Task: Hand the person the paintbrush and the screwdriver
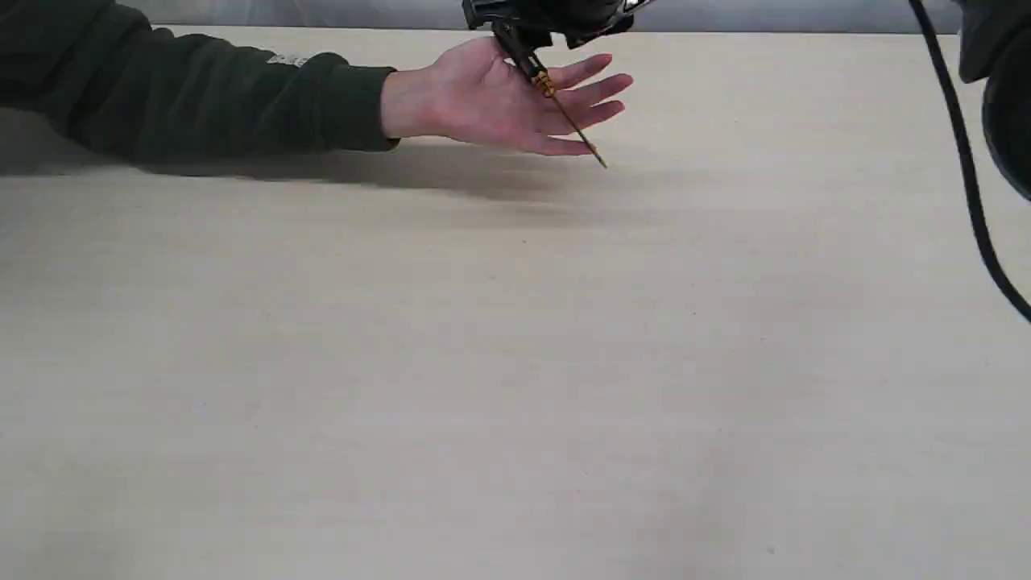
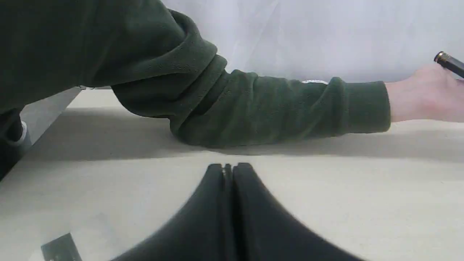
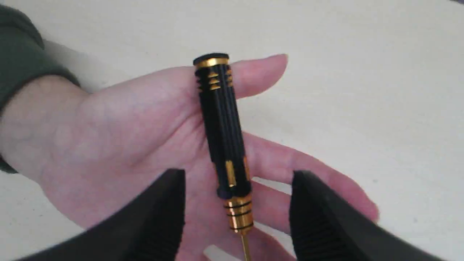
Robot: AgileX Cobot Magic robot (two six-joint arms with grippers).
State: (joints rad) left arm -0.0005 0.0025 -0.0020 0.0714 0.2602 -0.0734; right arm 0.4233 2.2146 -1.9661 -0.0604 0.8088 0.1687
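Note:
The screwdriver (image 3: 221, 123), black-handled with gold collars, lies tilted over the person's open palm (image 3: 119, 127). My right gripper (image 3: 237, 177) is open, its fingers (image 3: 163, 203) standing apart from the handle on both sides. In the exterior view the right gripper (image 1: 523, 36) hangs just above the person's hand (image 1: 483, 101) at the table's far edge, and the screwdriver (image 1: 548, 84) slants down past the fingers. My left gripper (image 2: 227, 168) is shut and empty, well above the table near the green sleeve (image 2: 253, 105). The screwdriver's end (image 2: 449, 63) also shows there. The paintbrush is out of view.
A black cable (image 1: 962, 161) hangs at the right beside a dark part of the right arm (image 1: 1007, 97). The green sleeve (image 1: 201, 97) lies along the far left of the pale table (image 1: 515, 362). A small dark card (image 2: 59, 248) lies near the left gripper.

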